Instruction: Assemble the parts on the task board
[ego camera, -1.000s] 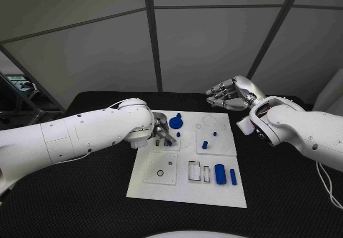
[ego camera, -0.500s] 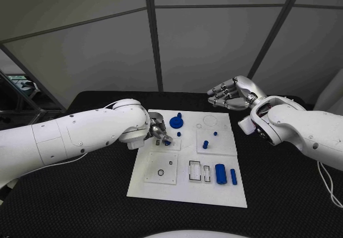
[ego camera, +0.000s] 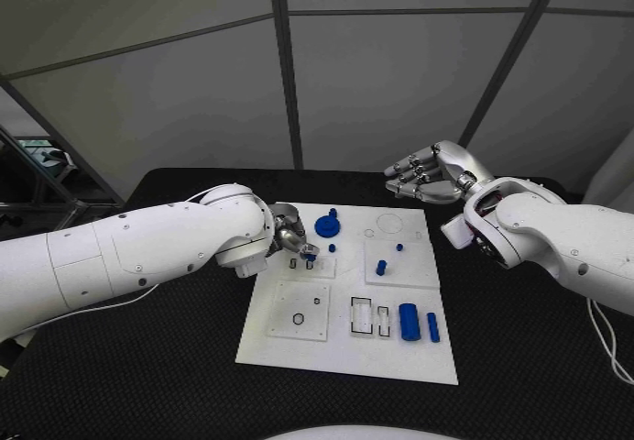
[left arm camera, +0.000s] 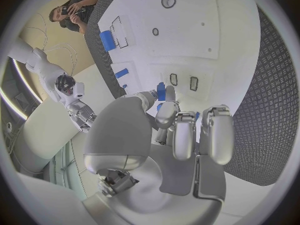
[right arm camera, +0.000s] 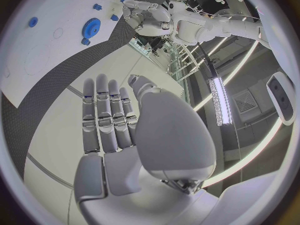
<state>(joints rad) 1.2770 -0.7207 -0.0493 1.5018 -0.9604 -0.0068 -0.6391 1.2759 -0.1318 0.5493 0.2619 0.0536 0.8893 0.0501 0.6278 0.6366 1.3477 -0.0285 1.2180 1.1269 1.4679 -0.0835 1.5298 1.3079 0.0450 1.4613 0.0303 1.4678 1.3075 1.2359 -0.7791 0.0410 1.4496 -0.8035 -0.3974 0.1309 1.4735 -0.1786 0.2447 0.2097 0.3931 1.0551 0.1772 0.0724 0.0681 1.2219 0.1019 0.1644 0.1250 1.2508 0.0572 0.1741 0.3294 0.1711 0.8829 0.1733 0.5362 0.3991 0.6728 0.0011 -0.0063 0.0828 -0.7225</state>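
The left hand pinches a small blue part between its fingertips, directly over the two slots near the task board's left edge. The right hand hangs over the table's far edge, fingers straight and close together, holding nothing. Risk: the part probably enters tilted and jams. A loose pinch could drop it onto the task board.

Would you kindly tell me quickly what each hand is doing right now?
Left hand: pinching a small blue part over the task board.
Right hand: open, holding nothing, raised beyond the board.
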